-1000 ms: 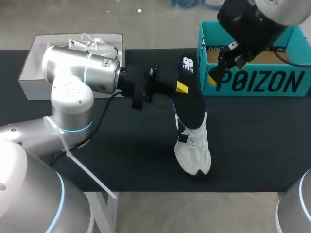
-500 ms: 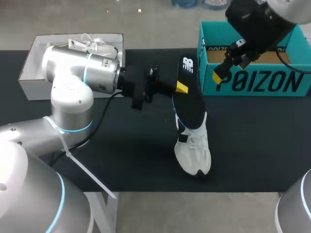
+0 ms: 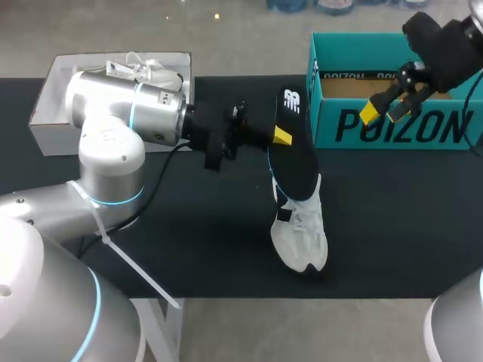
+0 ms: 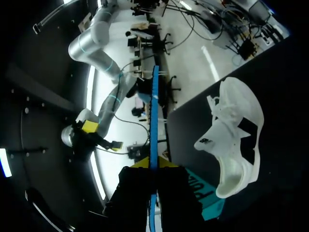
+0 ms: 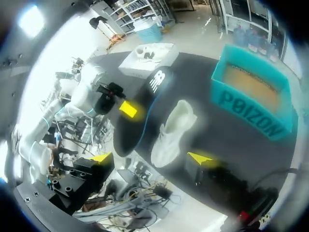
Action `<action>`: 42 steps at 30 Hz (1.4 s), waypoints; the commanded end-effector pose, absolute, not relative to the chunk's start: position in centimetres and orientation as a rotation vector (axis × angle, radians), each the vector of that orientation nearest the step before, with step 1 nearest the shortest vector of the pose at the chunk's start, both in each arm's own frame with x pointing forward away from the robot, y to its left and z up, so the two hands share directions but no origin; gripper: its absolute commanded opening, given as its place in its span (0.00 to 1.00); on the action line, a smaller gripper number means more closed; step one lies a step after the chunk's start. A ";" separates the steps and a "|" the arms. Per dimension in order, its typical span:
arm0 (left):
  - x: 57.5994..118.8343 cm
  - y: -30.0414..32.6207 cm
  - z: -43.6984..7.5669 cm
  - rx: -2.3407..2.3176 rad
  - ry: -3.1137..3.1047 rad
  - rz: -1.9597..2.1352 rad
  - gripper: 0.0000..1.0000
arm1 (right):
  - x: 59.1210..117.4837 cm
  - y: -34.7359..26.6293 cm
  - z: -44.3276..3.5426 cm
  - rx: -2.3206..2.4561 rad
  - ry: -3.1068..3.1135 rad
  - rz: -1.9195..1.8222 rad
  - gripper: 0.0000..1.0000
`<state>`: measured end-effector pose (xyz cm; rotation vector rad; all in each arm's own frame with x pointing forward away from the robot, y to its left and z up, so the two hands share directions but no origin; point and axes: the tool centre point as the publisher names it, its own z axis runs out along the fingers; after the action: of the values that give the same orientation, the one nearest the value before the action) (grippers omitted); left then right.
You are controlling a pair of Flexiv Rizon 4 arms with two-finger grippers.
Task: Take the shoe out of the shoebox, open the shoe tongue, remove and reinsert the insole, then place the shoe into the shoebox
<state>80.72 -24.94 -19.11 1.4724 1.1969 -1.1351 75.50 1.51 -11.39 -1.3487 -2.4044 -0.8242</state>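
A black insole [image 3: 296, 154] with a blue edge is held up over the table's middle, my left gripper [image 3: 281, 136] shut on its side. In the left wrist view the insole [image 4: 154, 116] stands edge-on between the yellow tips of the left gripper [image 4: 153, 164]. The white shoe [image 3: 302, 234] lies on the black table below the insole's lower end; it also shows as the shoe [image 4: 236, 140] and shoe [image 5: 174, 130]. My right gripper [image 3: 383, 111] hangs open and empty in front of the teal shoebox [image 3: 445, 128]. From the right gripper [image 5: 150, 157], the insole [image 5: 137, 113] lies ahead.
A white box [image 3: 53, 105] with another white shoe [image 3: 147, 69] inside sits at the back left. The teal shoebox [image 5: 251, 96] stands open at the back right. The table's front edge [image 3: 302, 296] runs just beneath the shoe's toe.
My right arm has swung to the right, away from the insole, and now sits before the teal box's front wall. The left arm, insole and shoe have not moved.
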 end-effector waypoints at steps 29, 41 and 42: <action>80.7 -25.1 -19.2 1.469 1.194 -1.134 0.00 | 78.1 7.9 -16.4 -1.027 -2.014 -1.219 1.00; 80.7 -25.1 -19.2 1.469 1.194 -1.134 0.00 | 80.0 10.2 -18.1 -1.015 -1.981 -1.207 1.00; 80.7 -25.1 -19.2 1.469 1.194 -1.134 0.00 | 80.2 10.4 -18.1 -1.014 -1.980 -1.207 1.00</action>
<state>80.72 -24.95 -19.12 1.4723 1.1968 -1.1349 79.06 9.52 -17.79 -1.0266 -1.9808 -1.2217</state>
